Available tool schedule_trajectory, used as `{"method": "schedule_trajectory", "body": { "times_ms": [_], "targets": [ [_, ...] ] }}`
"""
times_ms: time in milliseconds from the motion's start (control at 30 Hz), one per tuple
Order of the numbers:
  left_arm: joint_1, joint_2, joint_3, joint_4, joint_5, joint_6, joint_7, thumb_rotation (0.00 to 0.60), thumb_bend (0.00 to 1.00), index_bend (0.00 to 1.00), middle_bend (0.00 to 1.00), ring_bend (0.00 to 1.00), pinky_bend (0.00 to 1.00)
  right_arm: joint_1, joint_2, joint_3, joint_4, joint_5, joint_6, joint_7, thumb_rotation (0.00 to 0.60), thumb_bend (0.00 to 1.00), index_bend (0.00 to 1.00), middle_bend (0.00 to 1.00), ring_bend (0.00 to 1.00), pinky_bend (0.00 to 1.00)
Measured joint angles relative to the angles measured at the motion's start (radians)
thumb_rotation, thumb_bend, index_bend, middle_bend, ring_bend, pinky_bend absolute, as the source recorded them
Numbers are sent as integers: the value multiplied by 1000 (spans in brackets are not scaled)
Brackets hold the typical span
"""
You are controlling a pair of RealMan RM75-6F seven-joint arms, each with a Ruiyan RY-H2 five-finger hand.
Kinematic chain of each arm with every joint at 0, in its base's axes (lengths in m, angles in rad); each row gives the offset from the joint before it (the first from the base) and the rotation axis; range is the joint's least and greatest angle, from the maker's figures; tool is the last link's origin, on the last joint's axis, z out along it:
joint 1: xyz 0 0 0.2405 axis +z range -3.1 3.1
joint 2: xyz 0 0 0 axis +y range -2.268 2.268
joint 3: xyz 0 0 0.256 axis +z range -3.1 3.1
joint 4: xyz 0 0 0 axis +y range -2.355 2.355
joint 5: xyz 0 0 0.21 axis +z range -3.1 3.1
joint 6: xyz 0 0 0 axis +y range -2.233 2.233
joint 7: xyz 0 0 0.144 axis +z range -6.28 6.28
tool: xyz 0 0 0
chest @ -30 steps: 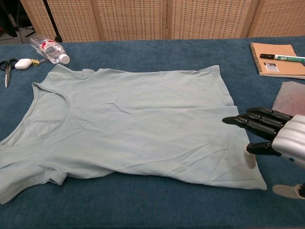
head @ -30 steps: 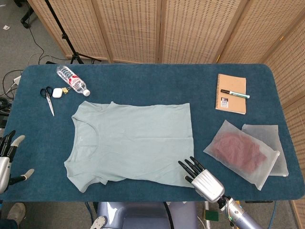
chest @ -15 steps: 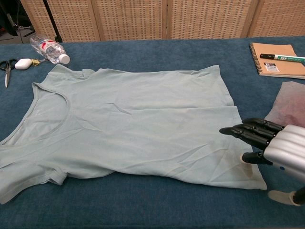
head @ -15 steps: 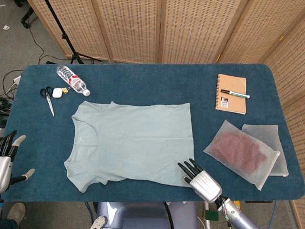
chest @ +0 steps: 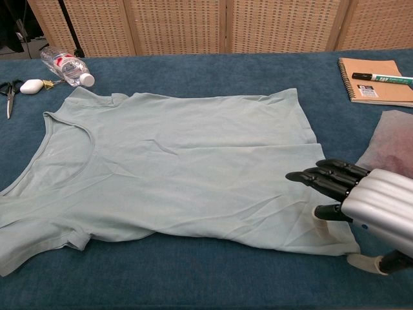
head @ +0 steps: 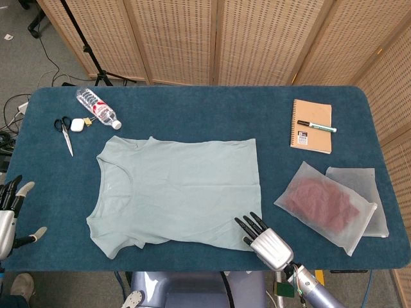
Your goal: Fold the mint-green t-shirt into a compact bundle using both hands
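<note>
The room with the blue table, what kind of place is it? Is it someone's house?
Probably a robot test room, not a house. Folding wicker screens wall off the table, a stand and loose cables sit on the floor, and a robot hand reaches for the t-shirt.

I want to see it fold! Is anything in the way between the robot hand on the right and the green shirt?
Nothing visible is. The right robot hand is already at the mint-green t-shirt's near hem corner, fingers extended over the cloth.
</note>
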Motion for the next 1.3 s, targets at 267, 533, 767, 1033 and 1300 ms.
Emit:
{"method": "schedule_trajectory", "body": {
  "times_ms": [267, 533, 767, 1033, 1300],
  "targets": [
    [-2, 0, -2, 0, -7, -4, 2, 600, 0, 0, 0, 0, 0, 5, -17, 3, 16, 19, -7, -51, 600, 348, 476, 0, 0, 0],
    [-5, -8, -2, 0, -10, -8, 17, 600, 0, 0, 0, 0, 0, 11, -9, 1, 17, 35, -12, -57, 600, 437, 586, 0, 0, 0],
    [-8, -17, 0, 7, -2, -8, 28, 600, 5, 0, 0, 0, 0, 18, -20, -9, 50, 23, 5, -4, 600, 436, 646, 0, 0, 0],
    [-21, -62, 10, 104, 99, 17, 6, 600, 15, 41, 0, 0, 0, 27, -39, -21, 100, 7, 29, 65, 600, 437, 649, 0, 0, 0],
    [-72, -178, 68, 404, 292, 24, -87, 600, 38, 337, 0, 0, 0, 33, -35, -26, 107, -2, 58, 99, 600, 439, 649, 0, 0, 0]
  ]
}}
